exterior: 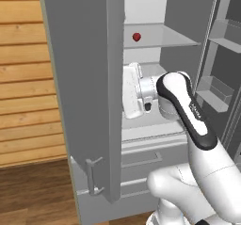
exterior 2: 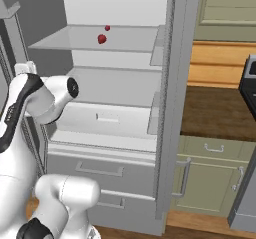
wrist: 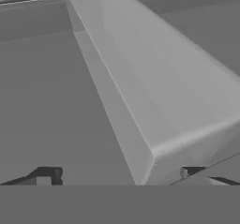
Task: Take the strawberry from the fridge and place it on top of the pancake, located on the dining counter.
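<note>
Wood-plank wall stands left of the fridge, whose two grey doors are swung open on a white interior with two glass shelves and two drawers below. One strawberry, small, red and rounded, sits near another small red thing on the upper shelf, toward its left side, with bare shelf around them. The arm's wrist reaches in at the lower shelf, close against the left door's edge. The gripper faces a smooth grey door bin; whether it is wide or narrow cannot be told.
</note>
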Available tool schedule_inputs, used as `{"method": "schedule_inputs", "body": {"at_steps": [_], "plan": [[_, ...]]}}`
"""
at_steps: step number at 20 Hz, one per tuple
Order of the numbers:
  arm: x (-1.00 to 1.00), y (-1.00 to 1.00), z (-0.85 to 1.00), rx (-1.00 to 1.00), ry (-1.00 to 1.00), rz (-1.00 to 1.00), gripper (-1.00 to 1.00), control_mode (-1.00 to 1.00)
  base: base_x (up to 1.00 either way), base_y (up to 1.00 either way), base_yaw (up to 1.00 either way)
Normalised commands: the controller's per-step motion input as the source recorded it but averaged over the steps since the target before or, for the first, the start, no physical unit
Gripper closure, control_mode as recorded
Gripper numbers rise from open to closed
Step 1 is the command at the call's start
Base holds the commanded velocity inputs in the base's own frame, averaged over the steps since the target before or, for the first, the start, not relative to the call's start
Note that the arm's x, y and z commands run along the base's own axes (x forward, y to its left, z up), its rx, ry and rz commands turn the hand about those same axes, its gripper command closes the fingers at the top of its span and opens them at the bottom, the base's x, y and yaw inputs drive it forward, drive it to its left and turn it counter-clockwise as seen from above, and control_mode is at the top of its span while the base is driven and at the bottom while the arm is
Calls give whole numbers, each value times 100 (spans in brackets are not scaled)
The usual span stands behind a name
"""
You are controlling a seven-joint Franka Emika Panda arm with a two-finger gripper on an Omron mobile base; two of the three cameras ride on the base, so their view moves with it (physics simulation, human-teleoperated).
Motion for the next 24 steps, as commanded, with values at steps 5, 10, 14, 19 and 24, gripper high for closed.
{"method": "schedule_inputs", "body": {"at_steps": [5,10,14,19,24], "plan": [[-20,91,0,0,1,0,-100,-100,0,0,0],[-3,66,0,-7,0,-1,-100,-100,0,0,0],[0,56,7,-12,3,-3,-100,-100,0,0,0],[0,11,25,-6,5,-2,-100,-100,0,0,0],[0,-67,29,0,3,-4,-100,-100,0,0,0]]}}
